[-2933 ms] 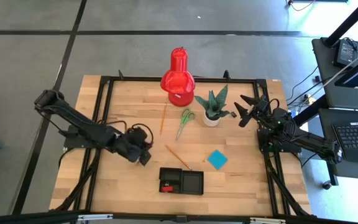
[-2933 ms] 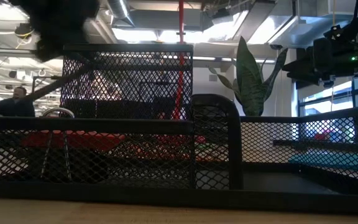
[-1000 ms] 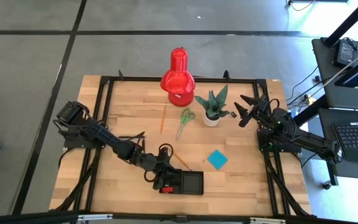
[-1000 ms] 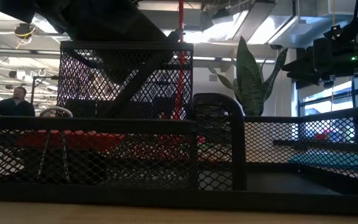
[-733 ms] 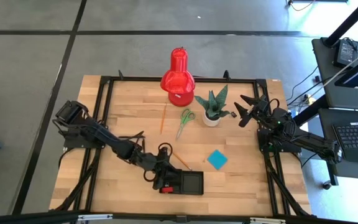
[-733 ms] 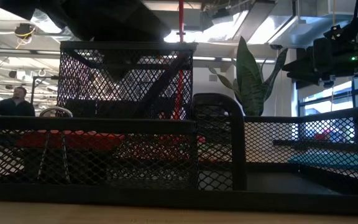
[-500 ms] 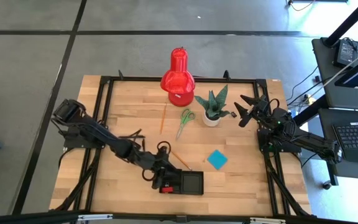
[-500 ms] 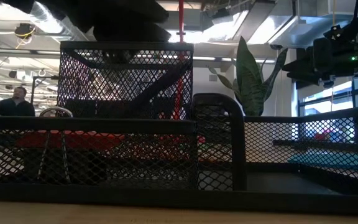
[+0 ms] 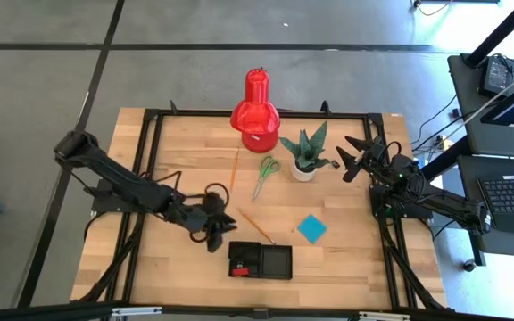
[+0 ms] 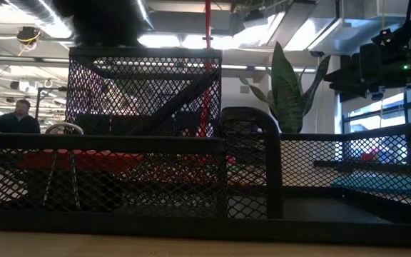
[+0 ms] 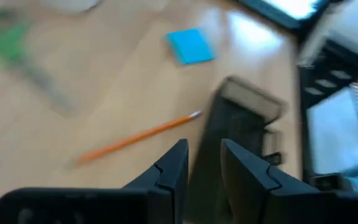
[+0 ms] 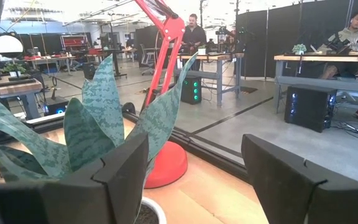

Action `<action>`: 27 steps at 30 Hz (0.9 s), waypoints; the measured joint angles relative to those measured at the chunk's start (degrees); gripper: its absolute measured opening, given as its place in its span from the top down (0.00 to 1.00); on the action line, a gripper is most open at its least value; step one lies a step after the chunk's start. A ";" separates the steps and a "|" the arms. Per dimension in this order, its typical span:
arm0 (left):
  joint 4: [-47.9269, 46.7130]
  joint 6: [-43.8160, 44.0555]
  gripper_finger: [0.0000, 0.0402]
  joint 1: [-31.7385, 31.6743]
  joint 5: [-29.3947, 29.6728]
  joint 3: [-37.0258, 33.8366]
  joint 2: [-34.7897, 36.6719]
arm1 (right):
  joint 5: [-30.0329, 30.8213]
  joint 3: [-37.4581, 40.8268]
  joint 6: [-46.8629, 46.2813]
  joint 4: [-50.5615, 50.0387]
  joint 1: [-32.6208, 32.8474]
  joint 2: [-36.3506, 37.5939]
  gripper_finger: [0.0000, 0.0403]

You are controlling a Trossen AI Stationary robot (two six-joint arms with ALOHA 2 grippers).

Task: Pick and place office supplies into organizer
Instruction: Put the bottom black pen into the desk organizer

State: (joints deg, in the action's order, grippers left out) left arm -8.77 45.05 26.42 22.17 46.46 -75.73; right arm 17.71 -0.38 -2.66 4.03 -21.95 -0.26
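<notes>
The black organizer (image 9: pixel 260 259) stands near the table's front edge, with a small red piece (image 9: pixel 239 268) in its left compartment. In the low view the organizer's mesh wall (image 10: pixel 148 143) fills the foreground. My left gripper (image 9: pixel 219 228) hovers left of the organizer, its fingers (image 11: pixel 178 155) a little apart with nothing between them. One orange pencil (image 9: pixel 255 226) lies just behind the organizer, and another pencil (image 9: pixel 234 169) lies farther back. The green-handled scissors (image 9: pixel 266 176) and the blue note pad (image 9: pixel 311 228) lie on the wood. My right gripper (image 9: pixel 353 159) waits open at the table's right, beside the plant.
A big red lamp-like object (image 9: pixel 255 111) stands at the far edge. A green plant in a white pot (image 9: pixel 305 153) stands right of the scissors. A black frame (image 9: pixel 154 134) runs round the tabletop. People stand at desks in the room beyond (image 12: pixel 194 28).
My left gripper has drawn back from above the organizer's left compartment toward the table's left edge, rising as it went. It now hovers clear of the organizer. The organizer and the other things have stayed where they were.
</notes>
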 joint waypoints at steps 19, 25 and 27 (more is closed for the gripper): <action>-25.19 15.70 0.79 -13.43 -2.65 -0.02 1.56 | 0.01 0.01 0.30 0.00 0.00 -0.01 0.35; -26.82 15.17 0.78 -16.99 -6.68 -0.02 1.35 | 0.01 0.01 0.28 0.00 0.00 0.00 0.35; -27.81 14.43 0.78 -17.95 -7.78 -0.03 1.10 | 0.01 0.01 0.28 0.00 -0.01 0.00 0.35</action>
State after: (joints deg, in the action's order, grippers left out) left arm -36.58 59.48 8.47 14.40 46.43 -74.63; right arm 17.72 -0.37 -2.37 4.03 -21.96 -0.26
